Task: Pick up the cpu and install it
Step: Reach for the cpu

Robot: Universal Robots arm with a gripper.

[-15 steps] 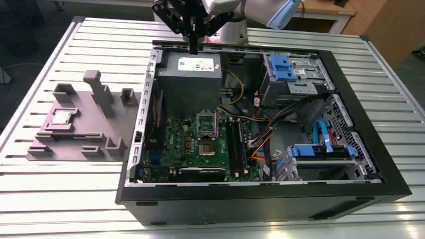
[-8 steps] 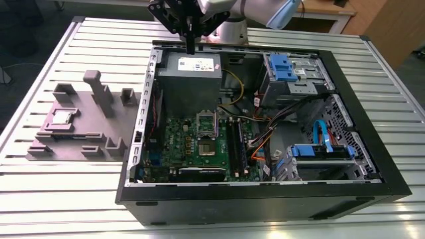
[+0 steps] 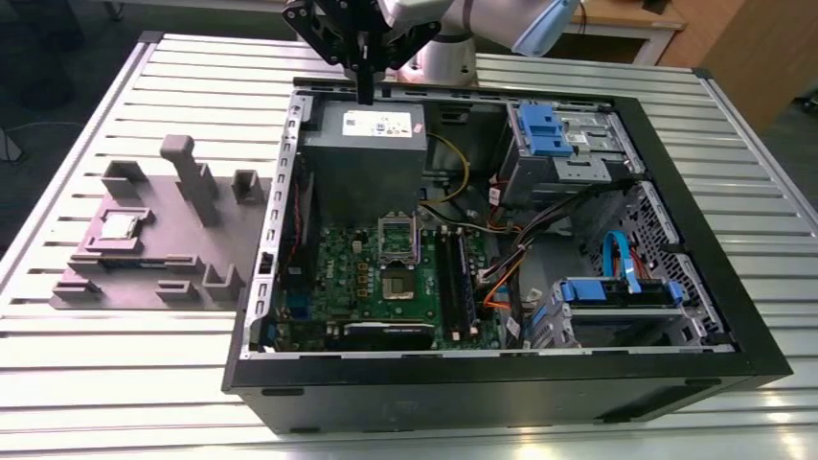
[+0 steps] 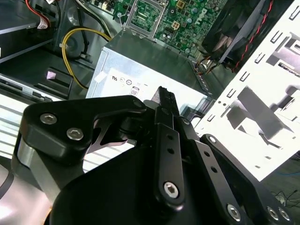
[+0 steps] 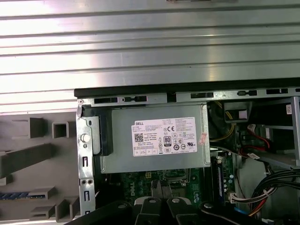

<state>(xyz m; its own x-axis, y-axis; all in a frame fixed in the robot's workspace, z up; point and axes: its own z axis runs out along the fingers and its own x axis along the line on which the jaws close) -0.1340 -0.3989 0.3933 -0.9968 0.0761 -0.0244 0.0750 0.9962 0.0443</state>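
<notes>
The cpu (image 3: 122,226), a small silver square, lies flat in a recess of the grey-mauve tray (image 3: 192,261) at the exterior view's left, outside the computer case. My gripper (image 3: 367,94) hangs high over the far edge of the case, above the grey power supply (image 3: 364,144), well away from the cpu. Its dark fingers point down, pressed together, with nothing between them. On the green motherboard the metal socket frame (image 3: 397,251) stands with a dark opening. In the first wrist view the gripper (image 5: 158,187) shows at the bottom edge, just below the power supply (image 5: 154,140).
The open black case (image 3: 511,383) holds blue drive brackets (image 3: 550,129), a drive cage (image 3: 620,292) and loose cables (image 3: 511,259). Upright blocks (image 3: 192,177) rise from the tray. The slatted metal table (image 3: 128,355) runs all around.
</notes>
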